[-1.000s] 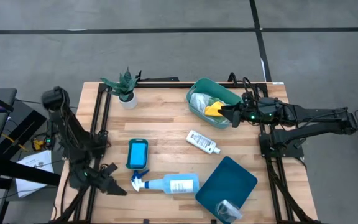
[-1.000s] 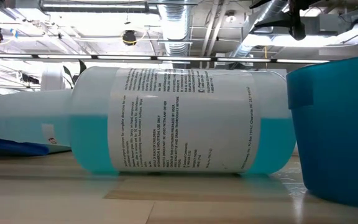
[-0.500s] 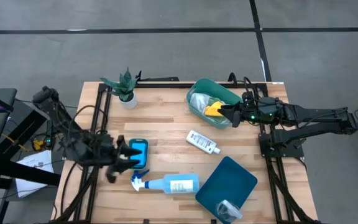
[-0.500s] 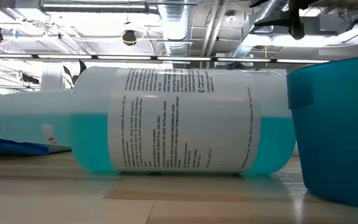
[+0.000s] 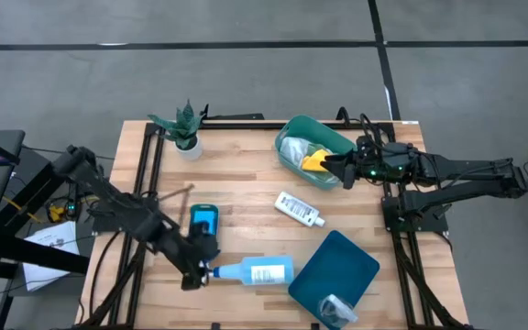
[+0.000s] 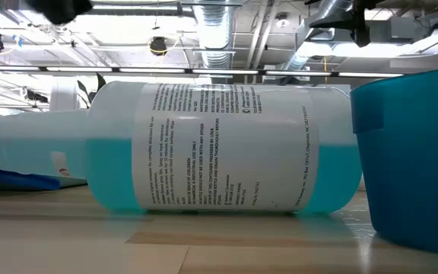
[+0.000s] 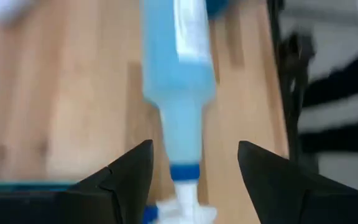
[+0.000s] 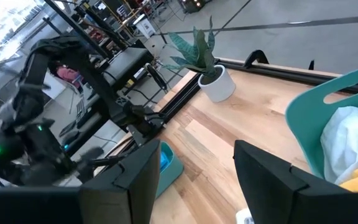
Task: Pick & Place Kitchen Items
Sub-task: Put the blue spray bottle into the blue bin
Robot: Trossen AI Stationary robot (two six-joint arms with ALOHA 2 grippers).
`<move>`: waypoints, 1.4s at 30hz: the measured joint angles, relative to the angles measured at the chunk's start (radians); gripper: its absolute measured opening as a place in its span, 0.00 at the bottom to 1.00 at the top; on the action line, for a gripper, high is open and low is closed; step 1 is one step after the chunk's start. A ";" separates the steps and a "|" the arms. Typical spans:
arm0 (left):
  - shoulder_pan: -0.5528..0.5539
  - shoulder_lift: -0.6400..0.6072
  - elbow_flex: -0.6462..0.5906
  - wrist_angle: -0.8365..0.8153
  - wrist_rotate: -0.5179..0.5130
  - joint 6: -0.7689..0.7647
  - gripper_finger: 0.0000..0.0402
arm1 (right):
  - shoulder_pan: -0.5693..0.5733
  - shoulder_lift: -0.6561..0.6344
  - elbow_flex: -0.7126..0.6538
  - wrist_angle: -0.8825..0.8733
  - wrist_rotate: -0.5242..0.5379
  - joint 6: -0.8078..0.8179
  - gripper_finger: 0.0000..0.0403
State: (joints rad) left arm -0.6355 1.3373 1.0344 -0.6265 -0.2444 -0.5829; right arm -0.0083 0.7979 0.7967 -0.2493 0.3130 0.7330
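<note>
The pale-blue spray bottle [image 5: 255, 272] lies on its side near the table's front edge, its head [image 5: 205, 269] pointing left. My left gripper [image 5: 198, 264] hangs open just above that head, slanting down. In the left wrist view the bottle's neck [image 7: 182, 140] runs between the two fingers, which stand apart from it. The blue sponge [image 5: 204, 220] lies flat just beyond, partly under my left arm. The small white bottle [image 5: 299, 209] lies mid-table. My right gripper [image 5: 339, 168] waits open and raised beside the green tub [image 5: 337, 139], which holds a white cloth [image 5: 296, 149] and a yellow cloth [image 5: 313, 161].
A teal-blue tub [image 5: 335, 266] stands at the front right, just right of the spray bottle, with a crinkled silver cup [image 5: 337, 310] at its near corner. A potted plant [image 5: 184, 131] stands at the far left. Bare wood lies between the plant and the green tub.
My left gripper has risen from the table's front left edge and swung toward the right, passing over the blue sponge. It has come down over the spray bottle's head, rolling its wrist on the way. The bottle and the other things have stayed put.
</note>
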 joint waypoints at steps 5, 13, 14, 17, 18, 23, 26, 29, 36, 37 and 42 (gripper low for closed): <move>-0.017 0.114 0.000 -0.001 0.060 0.000 0.60 | 0.002 0.000 0.000 -0.002 -0.002 -0.006 0.49; -0.025 0.236 0.000 0.006 0.060 0.001 0.60 | 0.002 0.000 0.000 -0.004 -0.002 -0.024 0.49; -0.025 0.250 0.000 0.007 0.060 0.002 0.60 | 0.002 0.000 0.000 -0.004 -0.002 -0.026 0.49; -0.025 0.291 0.000 0.009 0.087 0.007 0.60 | 0.001 0.000 0.000 -0.004 -0.002 -0.027 0.49; -0.025 0.302 0.000 0.014 0.100 0.008 0.60 | 0.001 0.000 0.000 -0.004 -0.002 -0.029 0.49; -0.031 0.344 0.000 0.052 0.100 0.009 0.60 | 0.001 0.000 0.000 -0.005 -0.002 -0.034 0.49; -0.031 0.363 0.000 0.051 0.093 0.010 0.60 | 0.001 0.000 0.000 -0.005 -0.002 -0.034 0.49; -0.031 0.380 0.000 0.052 0.094 0.004 0.60 | 0.001 0.000 0.000 -0.006 -0.002 -0.037 0.49; -0.031 0.389 0.000 0.072 0.084 0.002 0.49 | 0.001 0.000 0.000 -0.008 -0.002 -0.037 0.49; -0.031 0.389 0.000 0.074 0.084 -0.002 0.46 | 0.001 0.000 0.000 -0.008 -0.002 -0.037 0.49; -0.030 0.388 0.001 0.075 0.145 -0.054 0.32 | 0.001 0.000 0.000 -0.008 -0.002 -0.037 0.49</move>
State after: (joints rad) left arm -0.6659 1.7248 1.0353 -0.5519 -0.0991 -0.6368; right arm -0.0071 0.7980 0.7967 -0.2569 0.3109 0.6960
